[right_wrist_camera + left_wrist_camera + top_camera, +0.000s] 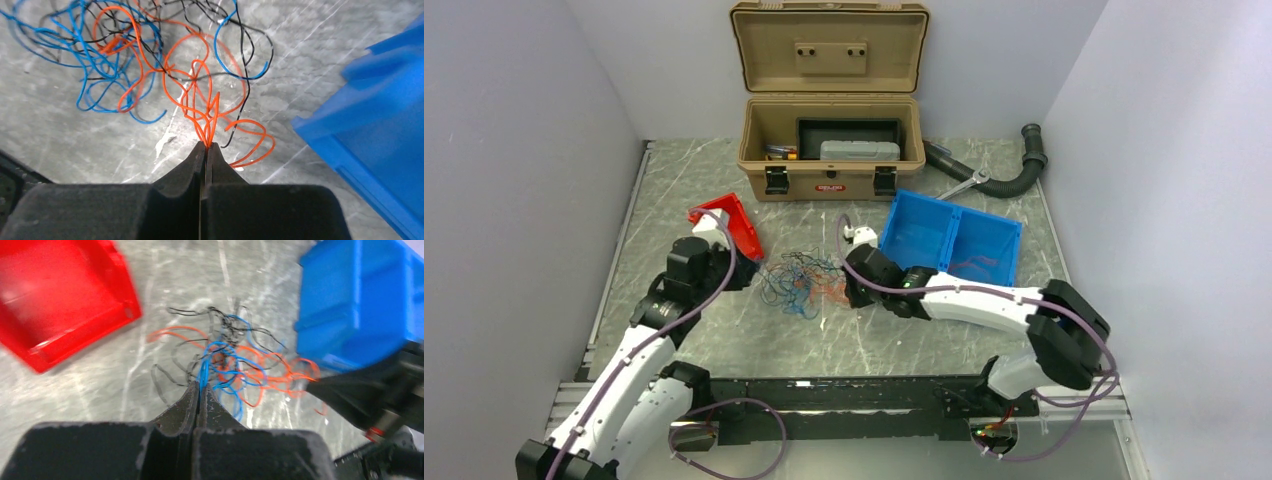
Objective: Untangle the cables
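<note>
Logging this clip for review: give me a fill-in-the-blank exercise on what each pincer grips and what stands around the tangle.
1. The left pincer is shut on ____ strands of the cables.
2. The right pincer is shut on ____ strands.
3. The bin beside the left arm is ____.
4. The toolbox at the back has its lid ____.
Missing words: blue, orange, red, open.

Left claw (200,388) pinching blue strand of cables (226,358); red bin (60,295) upper left.
</note>
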`<state>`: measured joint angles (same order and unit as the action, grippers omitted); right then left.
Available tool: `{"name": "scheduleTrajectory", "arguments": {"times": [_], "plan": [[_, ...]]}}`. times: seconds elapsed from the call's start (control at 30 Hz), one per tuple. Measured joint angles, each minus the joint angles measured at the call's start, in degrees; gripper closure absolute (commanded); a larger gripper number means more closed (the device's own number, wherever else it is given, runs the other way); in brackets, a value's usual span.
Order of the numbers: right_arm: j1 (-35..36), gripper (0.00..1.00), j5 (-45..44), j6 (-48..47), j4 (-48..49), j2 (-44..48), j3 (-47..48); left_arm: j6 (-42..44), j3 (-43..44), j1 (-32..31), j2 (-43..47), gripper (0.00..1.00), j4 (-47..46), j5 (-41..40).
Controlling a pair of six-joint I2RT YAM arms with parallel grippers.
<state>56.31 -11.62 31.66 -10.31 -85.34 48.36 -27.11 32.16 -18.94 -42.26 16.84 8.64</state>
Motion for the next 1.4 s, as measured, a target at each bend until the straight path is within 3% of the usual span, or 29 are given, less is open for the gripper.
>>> {"name": "scheduleTrajectory", "arguments": {"times": [0.23, 0.37, 0.57, 0.73, 0.9, 1.1, 1.23, 1.4], "plan": [[-1.1, 1.0, -4.0, 0.2, -4.7, 15.8, 0.0, -4.0, 0.1, 10.9, 2.6, 1.0, 5.8, -4.0], [-7.3, 1.0, -6.1, 1.3, -7.8, 25.6, 0.2, -5.8, 0.4, 14.7, 3.0, 1.0, 8.8, -5.7], [-18.3, 1.0, -11.9, 2.5, -14.8, 35.6, 0.4, -8.5, 3.1, 16.9, 2.7, 1.0, 13.0, -9.7], [-21.9, 1.0, -15.6, 2.6, -17.9, 42.5, 0.4, -8.7, 3.8, 17.2, 3.6, 1.0, 14.9, -11.4], [-23.0, 1.0, -12.0, 1.1, -18.3, 42.8, 1.4, -6.6, 3.7, 17.2, 5.5, 0.99, 14.2, -7.8], [-23.0, 1.0, -4.0, -1.5, -18.6, 40.5, 3.8, -3.7, 3.7, 17.2, 6.0, 0.63, 10.5, 1.7], [-23.0, 1.0, 1.7, -3.3, -18.2, 40.2, 5.9, -1.6, 3.7, 17.1, 6.0, 0.29, 9.1, 7.1], [-23.0, 1.0, 7.4, -5.6, -17.3, 39.5, 8.7, 0.0, 3.8, 16.2, 5.2, 0.06, 8.3, 11.1]]}}
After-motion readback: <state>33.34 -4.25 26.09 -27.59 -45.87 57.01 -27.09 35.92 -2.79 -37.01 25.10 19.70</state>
